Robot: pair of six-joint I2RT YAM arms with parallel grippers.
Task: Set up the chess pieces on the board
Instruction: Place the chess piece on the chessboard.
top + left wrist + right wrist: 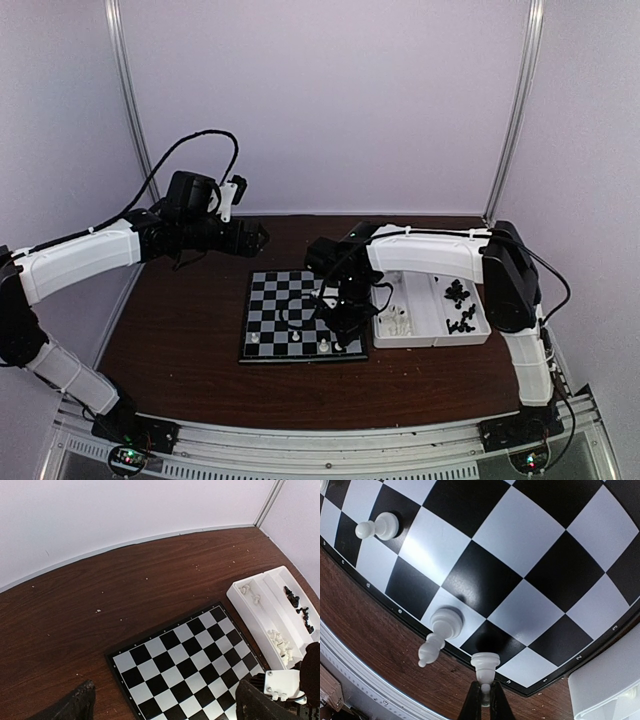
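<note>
The board [272, 302] lies flat in the middle of the table, also visible in the left wrist view [180, 660] and the right wrist view [520, 540]. My right gripper [482, 689] is shut on a white chess piece [485, 664], held base-first just over a black square by the board's near rim. Two other white pieces [443, 625] [379, 527] stand on nearby squares. In the top view the right gripper [345, 325] hovers over the board's near right corner. My left gripper [256, 238] hangs open and empty above the far left of the board, its fingers [72, 707] wide apart.
A white two-compartment tray [432, 338] sits right of the board, with loose white pieces [397, 318] in its left half and black pieces [460, 305] in its right half. The same tray [260, 605] shows in the left wrist view. Walls close in behind.
</note>
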